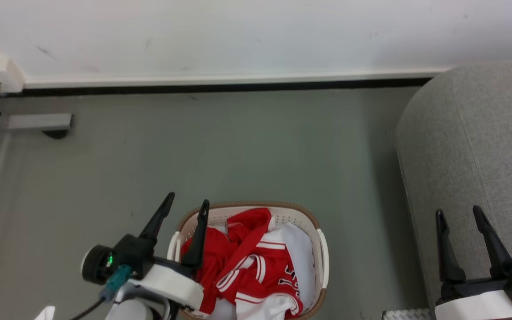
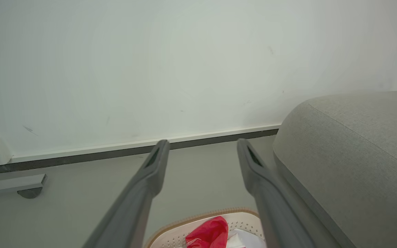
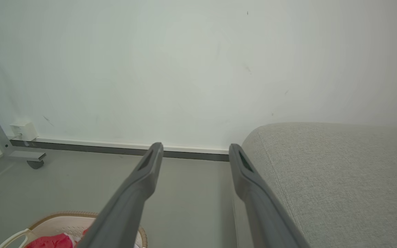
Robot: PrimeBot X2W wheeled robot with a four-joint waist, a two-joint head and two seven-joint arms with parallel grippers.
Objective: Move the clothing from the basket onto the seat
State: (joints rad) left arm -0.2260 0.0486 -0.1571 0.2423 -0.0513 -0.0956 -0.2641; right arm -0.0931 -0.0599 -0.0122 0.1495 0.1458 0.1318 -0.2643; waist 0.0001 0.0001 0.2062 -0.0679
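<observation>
The red clothing [image 1: 242, 262] with white striped trim and dark numerals lies bunched in the oval cream basket [image 1: 322, 253] on the floor, on top of white fabric. My left gripper [image 1: 187, 202] hangs open above the basket's left rim, nothing between its fingers. Over at the lower right, my right gripper [image 1: 458, 213] is open and empty in front of the light-grey seat [image 1: 474, 142]. In the left wrist view the left gripper [image 2: 202, 144] points toward the wall, with the clothing [image 2: 209, 234] and basket [image 2: 243, 220] below. In the right wrist view the right gripper [image 3: 195, 148] points past the seat [image 3: 339, 172].
A white wall with a dark baseboard [image 1: 220, 86] runs behind the grey floor. A metal frame leg with a caster [image 1: 38, 122] stands at the far left. Open floor lies between basket and wall.
</observation>
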